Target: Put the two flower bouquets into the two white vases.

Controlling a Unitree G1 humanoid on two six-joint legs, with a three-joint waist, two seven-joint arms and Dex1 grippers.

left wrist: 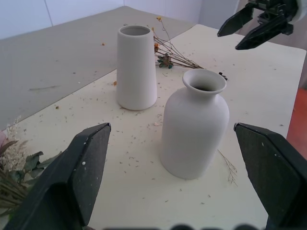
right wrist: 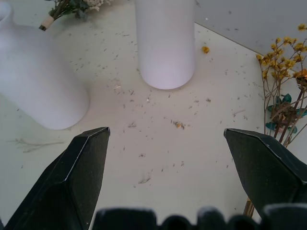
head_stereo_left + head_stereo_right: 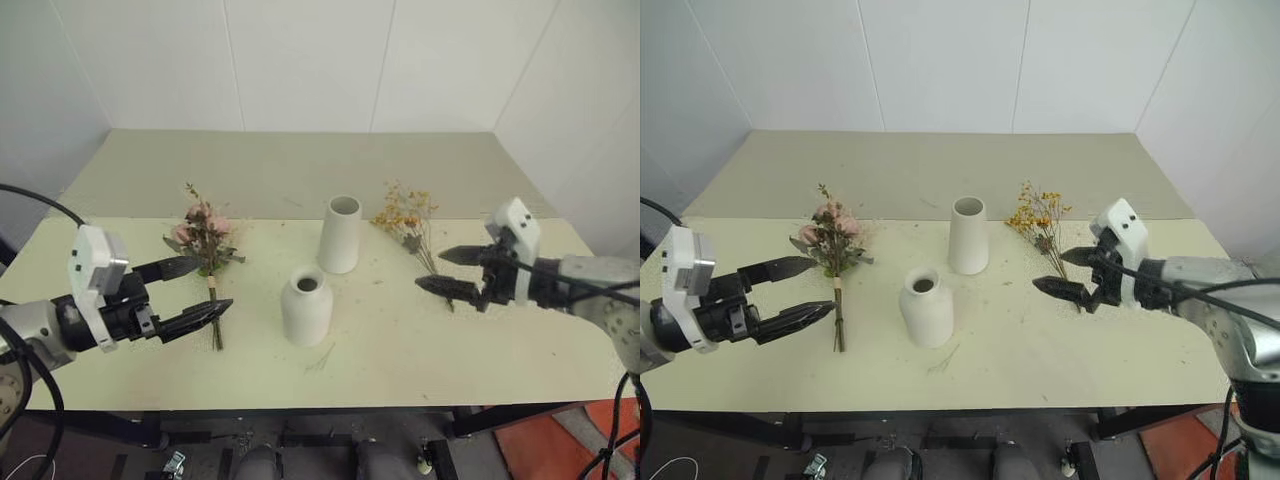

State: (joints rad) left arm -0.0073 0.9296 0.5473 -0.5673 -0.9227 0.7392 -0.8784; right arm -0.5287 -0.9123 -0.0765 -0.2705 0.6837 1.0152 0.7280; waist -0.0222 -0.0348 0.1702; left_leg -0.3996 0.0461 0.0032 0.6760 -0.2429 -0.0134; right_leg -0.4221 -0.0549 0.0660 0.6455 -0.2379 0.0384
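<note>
— Roses (image 3: 203, 232) and yellow sprigs (image 3: 407, 217)?
— Both flat on the worktop (image 3: 400, 350), flanking the tall vase (image 3: 340, 234) and short vase (image 3: 306, 306).
— Jaws?
— Left gripper (image 3: 197, 291) and right gripper (image 3: 447, 270) spread wide, holding nothing.

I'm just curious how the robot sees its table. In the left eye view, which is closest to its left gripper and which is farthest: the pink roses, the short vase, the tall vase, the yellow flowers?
From the left gripper:
1. Pink roses, right by it, just outside its open fingers.
2. Short vase, middle of the table.
3. Tall vase, just behind the short one.
4. Yellow flowers, far side, beside the right gripper.
</note>
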